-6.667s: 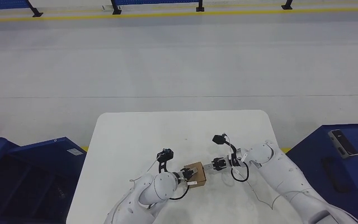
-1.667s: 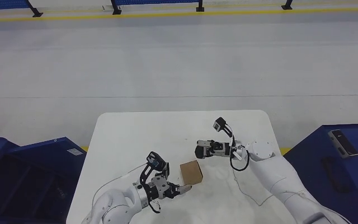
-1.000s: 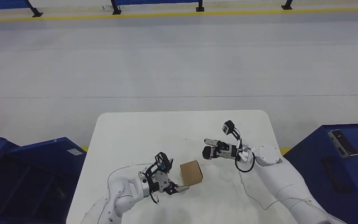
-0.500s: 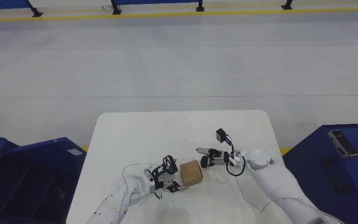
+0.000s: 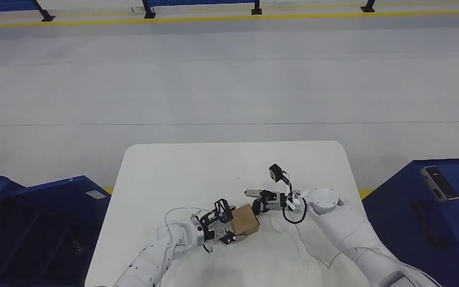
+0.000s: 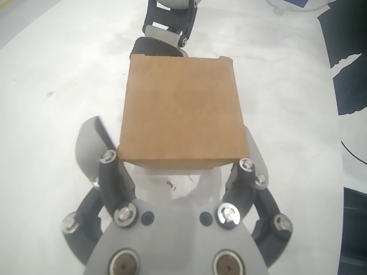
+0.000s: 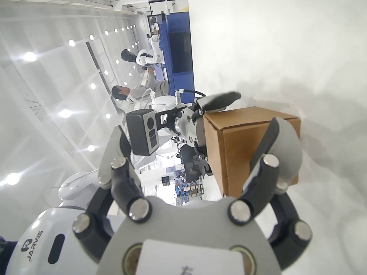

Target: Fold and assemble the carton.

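A small brown carton (image 5: 245,219), folded shut into a box, lies on the white table (image 5: 172,179) near its front middle. My left gripper (image 5: 230,231) is at the carton's near-left end. In the left wrist view the carton (image 6: 182,110) sits between that gripper's (image 6: 172,128) spread fingers (image 6: 96,138), which lie close along its sides. My right gripper (image 5: 253,201) is at the carton's far-right corner, open. In the right wrist view one of the right gripper's (image 7: 197,147) fingers (image 7: 276,150) lies against the carton's (image 7: 238,150) side.
Blue bins stand beside the table on the left (image 5: 43,215) and on the right (image 5: 423,194). A thin white cable (image 6: 286,8) lies on the table beside my left arm. Bare tabletop stretches toward the table's far edge.
Both arms drew back from the carton and have now come in again. The left gripper slid right onto its near end, and the right gripper moved left to its far corner.
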Available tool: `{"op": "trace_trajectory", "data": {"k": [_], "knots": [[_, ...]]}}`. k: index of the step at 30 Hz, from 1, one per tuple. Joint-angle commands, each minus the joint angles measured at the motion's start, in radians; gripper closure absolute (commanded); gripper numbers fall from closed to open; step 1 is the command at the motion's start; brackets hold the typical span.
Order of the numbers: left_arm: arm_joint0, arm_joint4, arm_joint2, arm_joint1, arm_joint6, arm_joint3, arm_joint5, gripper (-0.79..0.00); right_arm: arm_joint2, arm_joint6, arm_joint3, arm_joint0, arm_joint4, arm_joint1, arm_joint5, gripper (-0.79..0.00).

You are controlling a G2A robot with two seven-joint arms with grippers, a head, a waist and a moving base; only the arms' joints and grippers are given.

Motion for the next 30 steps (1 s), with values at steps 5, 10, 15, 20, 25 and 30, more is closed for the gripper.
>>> {"op": "trace_trajectory", "data": {"k": [5, 10, 15, 20, 25, 30], "knots": [[0.009, -0.008, -0.003, 0.002, 0.028, 0.001, 0.011, -0.369, 0.003, 0.003, 0.011, 0.004, -0.004, -0.004, -0.002, -0.785], [0.018, -0.011, -0.007, 0.005, 0.039, -0.002, 0.018, -0.336, 0.015, -0.006, 0.020, 0.005, 0.001, -0.006, -0.017, -0.785], [0.041, -0.070, -0.030, 0.010, 0.025, -0.041, 0.011, 0.000, 0.086, -0.017, 0.047, -0.001, 0.090, 0.005, -0.043, -0.785], [0.074, -0.257, -0.074, 0.015, -0.073, -0.094, -0.035, 0.000, 0.141, 0.005, 0.051, -0.013, 0.149, 0.018, -0.068, -0.785], [0.078, -0.713, -0.078, 0.007, -0.367, -0.094, -0.123, 0.000, 0.141, 0.005, 0.051, -0.013, 0.149, 0.018, -0.068, -0.785], [0.007, -1.387, -0.038, -0.003, -0.860, -0.047, -0.012, 0.000, 0.141, 0.005, 0.051, -0.013, 0.149, 0.018, -0.068, -0.785]]}}
